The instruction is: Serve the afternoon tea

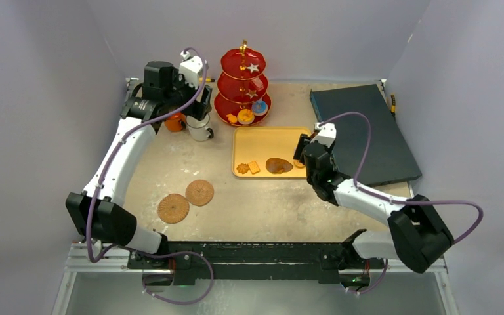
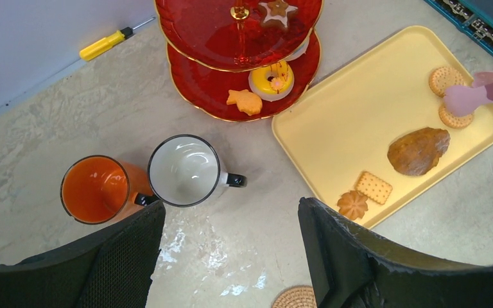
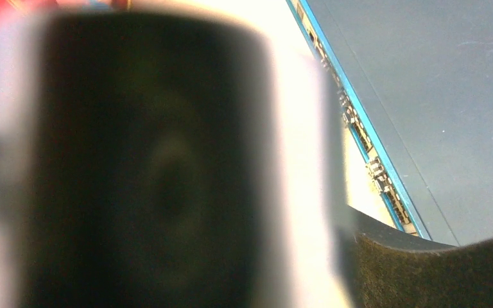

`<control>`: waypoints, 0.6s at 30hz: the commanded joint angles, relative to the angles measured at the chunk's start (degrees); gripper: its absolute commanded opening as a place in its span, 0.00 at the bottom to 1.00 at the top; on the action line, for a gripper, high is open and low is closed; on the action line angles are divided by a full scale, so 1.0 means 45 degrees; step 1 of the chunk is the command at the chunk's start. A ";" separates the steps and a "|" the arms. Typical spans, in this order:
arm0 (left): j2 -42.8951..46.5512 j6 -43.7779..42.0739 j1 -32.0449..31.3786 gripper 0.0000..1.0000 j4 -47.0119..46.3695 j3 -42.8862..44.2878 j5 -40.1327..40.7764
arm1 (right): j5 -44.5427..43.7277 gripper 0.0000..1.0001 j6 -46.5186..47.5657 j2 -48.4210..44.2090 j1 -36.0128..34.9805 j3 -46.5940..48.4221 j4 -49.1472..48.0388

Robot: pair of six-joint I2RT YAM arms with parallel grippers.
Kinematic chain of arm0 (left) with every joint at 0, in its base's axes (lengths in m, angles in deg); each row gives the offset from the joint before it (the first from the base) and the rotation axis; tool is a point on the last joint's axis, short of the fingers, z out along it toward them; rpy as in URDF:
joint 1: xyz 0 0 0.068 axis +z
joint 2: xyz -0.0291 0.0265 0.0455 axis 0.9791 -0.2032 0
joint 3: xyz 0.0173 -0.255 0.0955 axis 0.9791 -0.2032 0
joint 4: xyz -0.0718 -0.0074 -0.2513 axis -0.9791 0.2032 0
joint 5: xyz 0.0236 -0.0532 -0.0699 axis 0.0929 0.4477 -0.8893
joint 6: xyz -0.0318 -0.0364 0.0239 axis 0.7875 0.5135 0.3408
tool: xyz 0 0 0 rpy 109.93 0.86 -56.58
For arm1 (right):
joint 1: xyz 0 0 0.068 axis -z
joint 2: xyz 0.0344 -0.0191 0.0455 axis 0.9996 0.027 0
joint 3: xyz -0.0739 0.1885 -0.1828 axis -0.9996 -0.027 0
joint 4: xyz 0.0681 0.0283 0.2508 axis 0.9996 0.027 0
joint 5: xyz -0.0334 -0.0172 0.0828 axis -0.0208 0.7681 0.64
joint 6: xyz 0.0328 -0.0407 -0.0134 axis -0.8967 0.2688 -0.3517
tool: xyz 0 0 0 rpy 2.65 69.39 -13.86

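Your left pincer (image 2: 231, 206) hangs with its fingers apart and nothing between them, high above the white mug (image 2: 184, 170) and orange mug (image 2: 96, 189), which stand upright side by side. Beyond them, the red stand (image 2: 199, 83) carries a doughnut (image 2: 271, 80) on its lowest tier. The yellow tray (image 2: 334, 128) beside it holds biscuits (image 2: 373, 187), with room between mugs and tray. Your right pincer (image 1: 300, 152) sits over the tray's right edge. A blurred dark shape fills its camera, so I cannot tell its grip.

Mugs: orange mug (image 2: 96, 189) and white mug (image 2: 184, 170) stand close, small gap between their rims.
Open lane: bare table (image 2: 257, 218) between white mug and yellow tray (image 2: 353, 109).
Barrier: three-tier stand (image 2: 199, 32) crowds the tray's far-left corner.
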 commanded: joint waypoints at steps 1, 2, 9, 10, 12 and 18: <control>0.0107 0.0143 0.0083 0.75 -0.0178 0.0402 0.0191 | -0.0380 0.64 -0.0328 0.0668 0.0118 0.0479 -0.0805; 0.0104 0.0135 0.0083 0.75 -0.0240 0.0416 0.0200 | -0.0341 0.64 -0.0377 0.0871 0.0116 0.0542 -0.0834; 0.0033 -0.0004 0.0094 0.75 -0.0749 0.0696 0.0341 | -0.0009 0.64 -0.0371 0.0653 0.0115 0.0461 -0.0564; -0.0005 0.0002 0.0092 0.75 -0.0719 0.0761 0.0328 | 0.0047 0.64 -0.0373 0.0554 0.0118 0.0393 -0.0512; -0.0032 -0.0004 0.0094 0.75 -0.0674 0.0817 0.0248 | 0.0160 0.64 -0.0408 0.0374 0.0117 0.0251 -0.0360; 0.0093 -0.0032 0.0093 0.75 -0.0590 0.0800 0.0209 | 0.0474 0.64 -0.0407 0.0045 -0.0025 0.0030 0.0211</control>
